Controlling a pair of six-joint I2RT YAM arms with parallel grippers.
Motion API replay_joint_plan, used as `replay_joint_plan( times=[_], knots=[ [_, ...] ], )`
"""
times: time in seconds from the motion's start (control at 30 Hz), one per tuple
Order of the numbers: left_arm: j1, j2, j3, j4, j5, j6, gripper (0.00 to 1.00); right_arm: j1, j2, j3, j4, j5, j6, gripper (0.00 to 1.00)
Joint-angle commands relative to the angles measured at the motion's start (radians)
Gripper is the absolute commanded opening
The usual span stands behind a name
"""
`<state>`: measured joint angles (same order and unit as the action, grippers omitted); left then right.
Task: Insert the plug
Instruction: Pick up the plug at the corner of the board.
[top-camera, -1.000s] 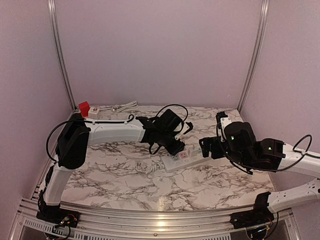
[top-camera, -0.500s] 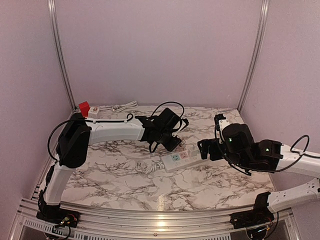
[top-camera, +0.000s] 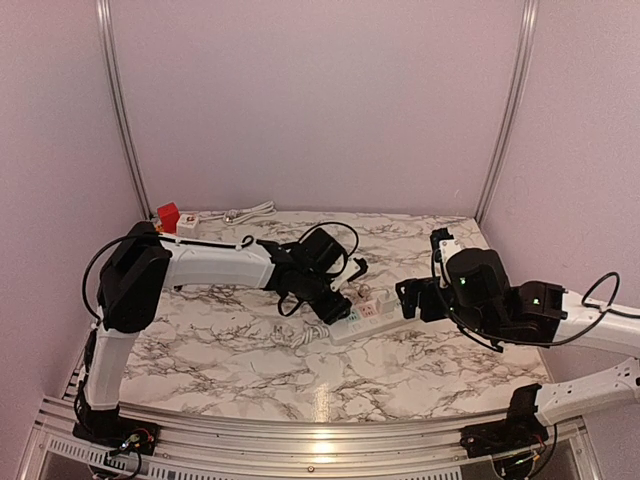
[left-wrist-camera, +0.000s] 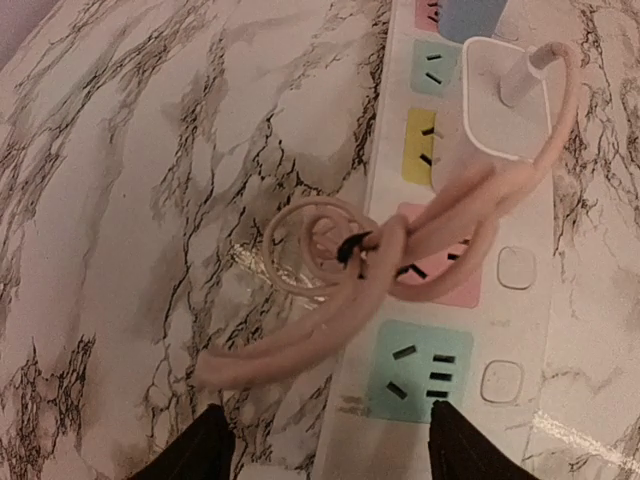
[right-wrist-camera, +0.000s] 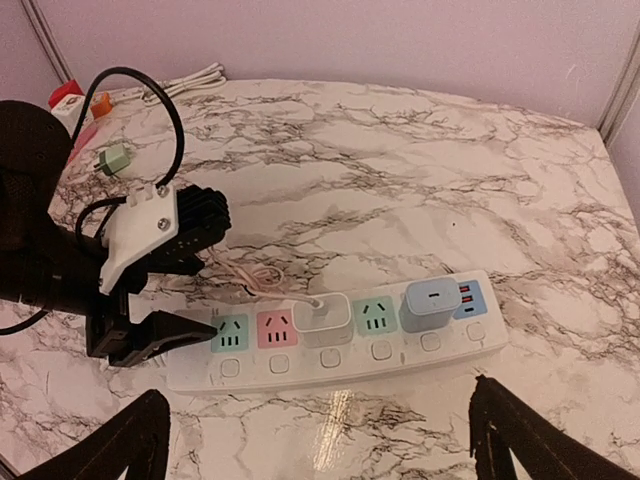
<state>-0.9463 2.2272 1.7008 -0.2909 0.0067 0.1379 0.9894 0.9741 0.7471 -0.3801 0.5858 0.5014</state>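
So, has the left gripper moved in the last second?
Yes. The left gripper has pulled back leftward, from just behind the power strip's left part down to its left end.

The power strip is long and white, with green, pink and yellow sockets in one row and a small button beside each. It lies flat on the marble desk. The plug, a white square block, sits upright in the strip, between the pink socket and a green one. Its pale pink cable lies in loose loops over the pink socket and down onto the desk.
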Motion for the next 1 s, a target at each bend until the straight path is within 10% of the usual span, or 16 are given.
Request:
replay_joint_plan(
  times=[0.0,0.33,0.97],
  knots=[
    [0.041,-0.108,-0.055,-0.006,-0.001,-0.025,0.70,-0.004,-0.005,-0.010,0.040,-0.004,0.004,0.99],
    [0.186,-0.197,-0.132,0.044,-0.243,-0.146,0.98,-0.004,-0.030,-0.024,0.026,-0.008,0.016,0.98],
    [0.457,-0.111,-0.055,0.035,-0.532,-0.264,0.99,-0.003,0.013,-0.013,0.043,-0.032,0.021,0.99]
  ],
)
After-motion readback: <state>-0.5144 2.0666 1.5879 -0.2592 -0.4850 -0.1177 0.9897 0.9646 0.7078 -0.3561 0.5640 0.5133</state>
